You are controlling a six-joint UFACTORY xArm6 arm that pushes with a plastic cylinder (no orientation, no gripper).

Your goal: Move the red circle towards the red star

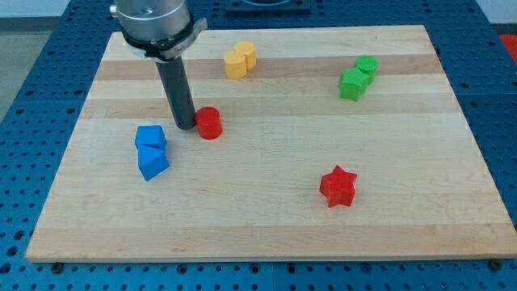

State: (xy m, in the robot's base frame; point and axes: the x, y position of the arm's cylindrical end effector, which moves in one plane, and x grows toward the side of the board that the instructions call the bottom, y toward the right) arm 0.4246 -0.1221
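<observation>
The rod carries no pincer; my tip [185, 127] abuts the red circle [209, 123] opposite the red star [338, 186], positioned for pushing.

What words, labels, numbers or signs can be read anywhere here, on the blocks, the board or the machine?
None: no text can be read in this view.
The red circle, red star, blue blocks, yellow blocks and green blocks have plain faces.
The wooden board carries only grain.
The rod ending in my tip, just left of the red circle, shows no marking.
</observation>
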